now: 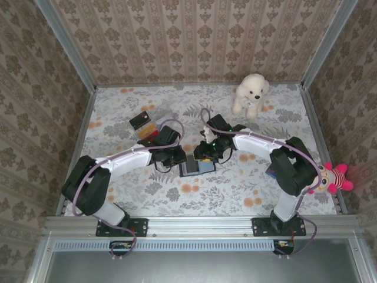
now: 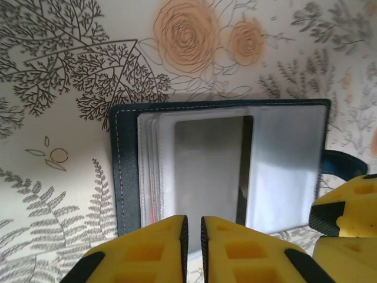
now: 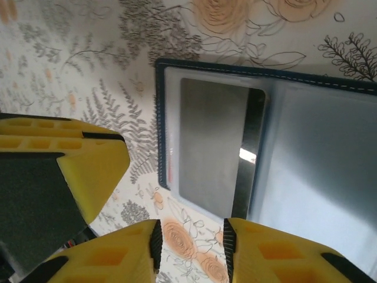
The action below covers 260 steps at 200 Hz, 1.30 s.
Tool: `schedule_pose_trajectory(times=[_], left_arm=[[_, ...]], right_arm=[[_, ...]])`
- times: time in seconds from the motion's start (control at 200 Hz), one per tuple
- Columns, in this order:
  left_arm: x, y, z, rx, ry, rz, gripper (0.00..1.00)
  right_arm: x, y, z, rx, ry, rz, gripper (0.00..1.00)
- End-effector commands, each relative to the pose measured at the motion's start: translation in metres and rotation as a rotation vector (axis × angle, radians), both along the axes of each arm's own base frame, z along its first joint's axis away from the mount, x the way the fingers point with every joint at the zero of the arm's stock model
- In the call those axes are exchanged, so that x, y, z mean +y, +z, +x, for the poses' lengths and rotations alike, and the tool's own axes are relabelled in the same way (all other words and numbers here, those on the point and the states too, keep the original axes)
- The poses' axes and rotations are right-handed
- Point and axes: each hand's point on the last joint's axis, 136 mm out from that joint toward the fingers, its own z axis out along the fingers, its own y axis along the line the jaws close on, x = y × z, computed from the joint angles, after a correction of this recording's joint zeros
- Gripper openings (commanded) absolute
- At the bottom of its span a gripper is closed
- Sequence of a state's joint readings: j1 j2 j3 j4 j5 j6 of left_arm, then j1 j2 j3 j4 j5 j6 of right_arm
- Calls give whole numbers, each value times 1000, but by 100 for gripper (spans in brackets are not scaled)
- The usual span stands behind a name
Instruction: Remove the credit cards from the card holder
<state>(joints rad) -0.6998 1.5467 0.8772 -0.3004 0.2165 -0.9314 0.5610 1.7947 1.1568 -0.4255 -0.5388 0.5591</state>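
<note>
Both arms have met over the middle of the flowered worktop [image 1: 235, 194], with the card holder [image 2: 294, 159] lying open and flat between them. The left hand [image 2: 193, 236] sits at the holder's near edge, its yellow fingers drawn almost together so that only a thin dark slit is left. No sleeve edge is nipped in that slit. Just beyond its fingertips is a stack of clear sleeves, and the top one has a dark card [image 2: 206, 165] tucked inside. Further along is an empty grey pocket, and the clasp tab [image 2: 339, 165] sticks out past the far side.

The right hand [image 3: 191, 247] hovers at the opposite edge. Its fingers are spread a little and the cloth shows through the gap, with nothing between them. The holder's stitched navy corner is just ahead of its fingertips, and the left hand's fingers are close at its side.

Behind the left hand lie black, yellow-orange and red cards. Well beyond the right hand sits a white plush dog [image 1: 250, 94]. A pink doll [image 1: 334, 177] lies by the right arm's elbow.
</note>
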Motion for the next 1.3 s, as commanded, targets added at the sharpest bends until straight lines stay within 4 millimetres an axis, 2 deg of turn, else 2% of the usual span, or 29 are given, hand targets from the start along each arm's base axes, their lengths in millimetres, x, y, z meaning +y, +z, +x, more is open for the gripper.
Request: schedule_pose_trajectory(times=[0.0,0.11,0.405,0.8,1.295], left_arm=[[-9,-8,0,40,0,-19,13],[-9,-15,1,56,-4,0,9],[-3,-34,-4,104,2,43,4],[6,-41,-11,136,20,76,2],[8,-46,-14,148,20,86,2]], right_arm=[[5,-7,6,30,8,-13,28],[0,-19,9,41,6,-61,24],[-7,-39,11,52,6,-113,22],[-6,-44,13,60,21,-89,21],[5,-47,11,76,61,-22,20]])
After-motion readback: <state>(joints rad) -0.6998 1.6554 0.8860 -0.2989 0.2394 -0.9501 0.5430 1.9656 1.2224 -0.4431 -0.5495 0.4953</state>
